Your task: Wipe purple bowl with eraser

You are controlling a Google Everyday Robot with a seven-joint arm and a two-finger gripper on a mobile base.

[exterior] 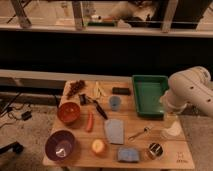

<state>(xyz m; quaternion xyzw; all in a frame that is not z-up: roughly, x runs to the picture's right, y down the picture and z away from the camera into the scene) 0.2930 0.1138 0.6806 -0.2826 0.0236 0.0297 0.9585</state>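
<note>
Tool (172, 131) spread, at table (187, 145) right edge; purple bowl (61, 145) front-left corner; eraser (121, 91) near rear edge.

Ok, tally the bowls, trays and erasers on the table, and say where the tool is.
Bowls: 2, the purple bowl and the orange bowl
Trays: 1, the green tray
Erasers: 1, the black eraser
Total: 4
The tool hangs open over the table's right edge, near the tray.
</note>
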